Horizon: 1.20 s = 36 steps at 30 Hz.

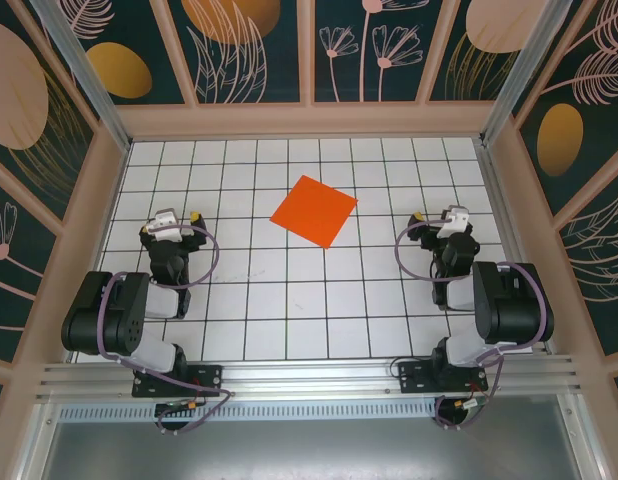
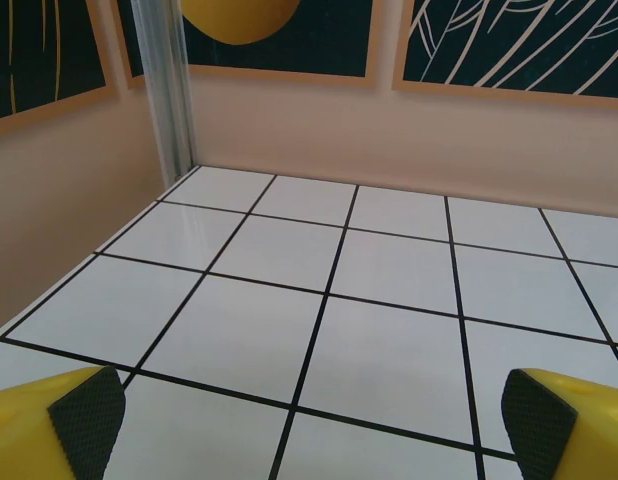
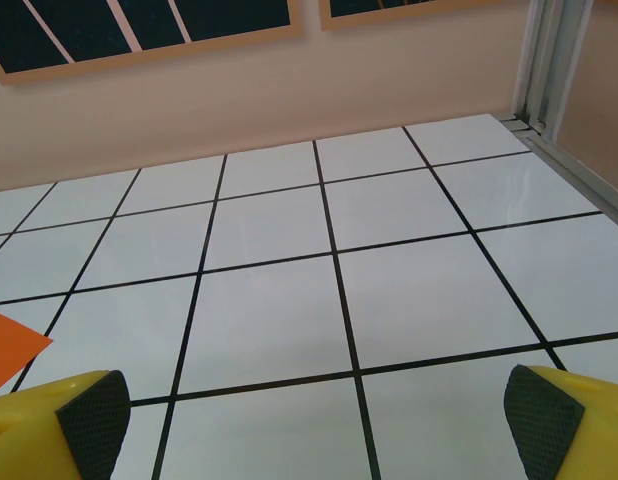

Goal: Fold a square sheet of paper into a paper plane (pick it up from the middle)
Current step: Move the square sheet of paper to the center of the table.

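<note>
- Looking over the white gridded tabletop [image 1: 289, 320], I judge the task not yet begun: no crease is made, and the pick-up from the middle and all the folding are left to do.
- The square sheet of paper [image 1: 313, 210] lies flat and unfolded, turned like a diamond. It sits at the far middle of the tabletop, between my two arms and well apart from both, with nothing touching it.
- My left hand [image 1: 177, 217] sits low towards the left side, jaws wide and holding nothing. Bare tiles show between its dark pads [image 2: 87, 412].
- My right hand [image 1: 436, 217] mirrors it on the right, equally wide and empty.
- In the right wrist view the sheet is cut off by the left edge, so I see a single orange corner.
- In both wrist views my fingers are cropped at the bottom, with little more than the tips in frame.
- From above, the sheet is too small for me to tell whether every edge lies flush or one lifts a little.
</note>
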Motion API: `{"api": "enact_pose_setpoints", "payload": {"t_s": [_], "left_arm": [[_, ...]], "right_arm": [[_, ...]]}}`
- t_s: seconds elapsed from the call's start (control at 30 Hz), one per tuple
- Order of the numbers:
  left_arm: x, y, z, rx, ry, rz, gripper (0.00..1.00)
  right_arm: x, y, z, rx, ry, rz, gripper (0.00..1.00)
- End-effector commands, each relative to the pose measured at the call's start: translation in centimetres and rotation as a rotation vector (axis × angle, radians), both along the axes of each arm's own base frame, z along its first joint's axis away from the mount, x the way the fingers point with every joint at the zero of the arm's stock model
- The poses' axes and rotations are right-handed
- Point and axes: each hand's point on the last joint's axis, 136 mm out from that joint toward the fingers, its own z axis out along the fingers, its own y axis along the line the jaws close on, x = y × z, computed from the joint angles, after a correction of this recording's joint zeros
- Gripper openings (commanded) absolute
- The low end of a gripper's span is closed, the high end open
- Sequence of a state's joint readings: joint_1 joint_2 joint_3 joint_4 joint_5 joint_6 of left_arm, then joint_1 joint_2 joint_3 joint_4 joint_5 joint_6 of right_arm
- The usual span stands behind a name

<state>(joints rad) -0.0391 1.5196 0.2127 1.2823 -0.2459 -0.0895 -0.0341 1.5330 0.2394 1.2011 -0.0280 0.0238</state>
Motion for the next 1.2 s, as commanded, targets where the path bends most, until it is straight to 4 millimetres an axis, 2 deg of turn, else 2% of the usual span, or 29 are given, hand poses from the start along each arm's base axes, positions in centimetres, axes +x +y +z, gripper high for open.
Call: {"api": "enact_pose_setpoints", "payload": {"t_s": [0.0, 0.67, 0.77, 0.93, 1.03, 1.1, 1.17], "left_arm": [[0.1, 0.3, 0.9, 0.002, -0.037, 0.01, 0.99], [0.0, 0.3, 1.0, 0.001, -0.043, 0.012, 0.99], [-0.4, 1.2, 1.6, -0.013, -0.057, 0.065, 0.98], [-0.8, 2.7, 3.2, -0.052, -0.033, 0.167, 0.99], [-0.8, 3.1, 4.8, -0.112, -0.026, 0.195, 0.99], [-0.6, 2.9, 6.1, -0.171, -0.008, 0.194, 0.98], [-0.3, 2.5, 6.9, -0.223, 0.035, 0.181, 0.98]], "right_arm": [[0.2, 0.1, 0.5, -0.01, -0.022, 0.015, 0.99], [0.2, 0.0, 0.5, -0.007, -0.022, 0.016, 0.99], [0.2, 0.0, 0.8, -0.015, -0.026, 0.008, 0.99], [2.2, 0.5, 2.7, -0.036, 0.075, -0.025, 0.99], [3.4, 1.2, 4.0, 0.026, 0.134, -0.036, 0.99], [4.4, 2.1, 4.5, 0.073, 0.196, -0.051, 0.99], [5.5, 3.8, 4.5, 0.125, 0.283, -0.041, 0.99]]}}
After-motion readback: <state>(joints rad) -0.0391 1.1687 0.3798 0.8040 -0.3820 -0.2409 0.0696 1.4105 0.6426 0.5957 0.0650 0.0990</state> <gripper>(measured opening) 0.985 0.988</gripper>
